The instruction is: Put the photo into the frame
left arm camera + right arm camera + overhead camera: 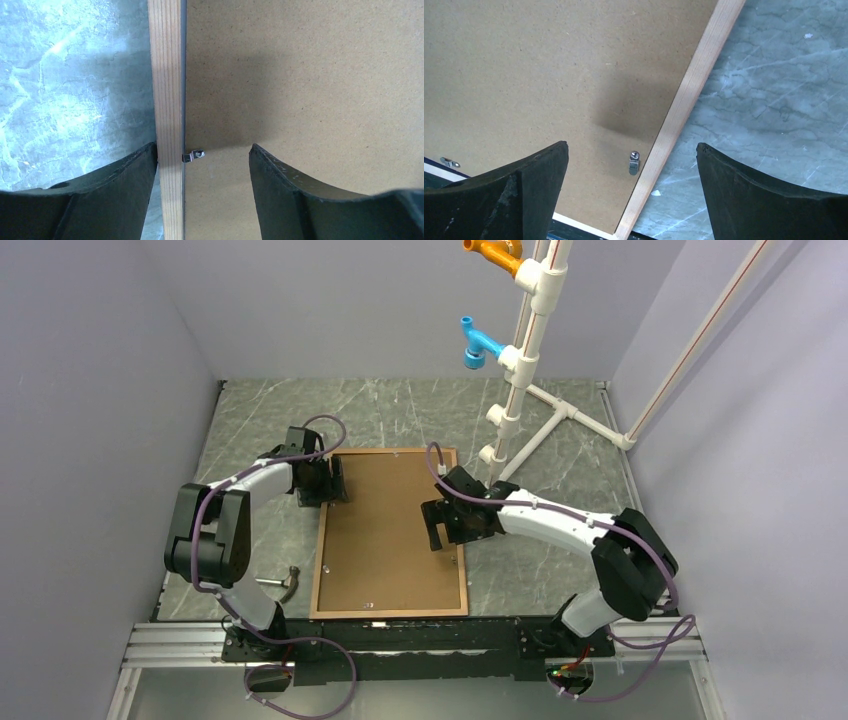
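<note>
Now the left claw (pixel 202 150) stands well apart, its jaws straddling the wooden left rail of the frame (pixel 167 75) and a small metal clip (pixel 193 156), clamping nothing. The right claw (pixel 631 145) hangs at its widest over the opposite rail, empty. The frame lies flat on the table (pixel 75 75), with the backing board (pixel 300 75) inside it.
</note>
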